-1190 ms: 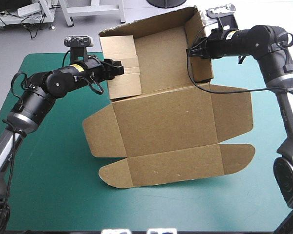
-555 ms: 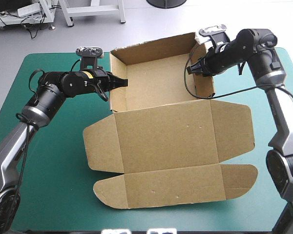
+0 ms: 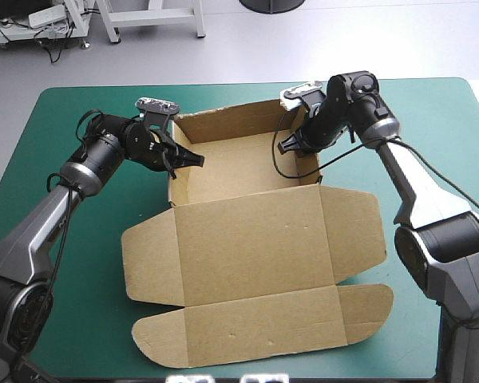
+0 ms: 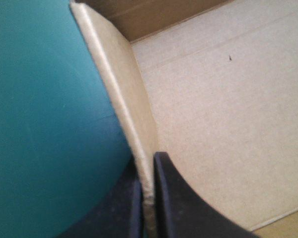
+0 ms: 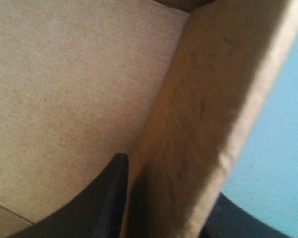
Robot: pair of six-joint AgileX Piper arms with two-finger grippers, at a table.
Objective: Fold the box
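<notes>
Brown box [image 3: 255, 231] is an open tray, lid flat on the near side; the left gripper [image 3: 193, 159] clamps its left wall, the right gripper [image 3: 286, 148] its right wall, 1 finger mostly hidden behind board.

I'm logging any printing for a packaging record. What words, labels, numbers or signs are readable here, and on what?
None can be read.
The box is plain brown board, with no print on its floor, walls or flat flaps.
The left wrist view shows only a small dark speck on the box floor, not a letter.
The teal-green cover carries no marking.
</notes>
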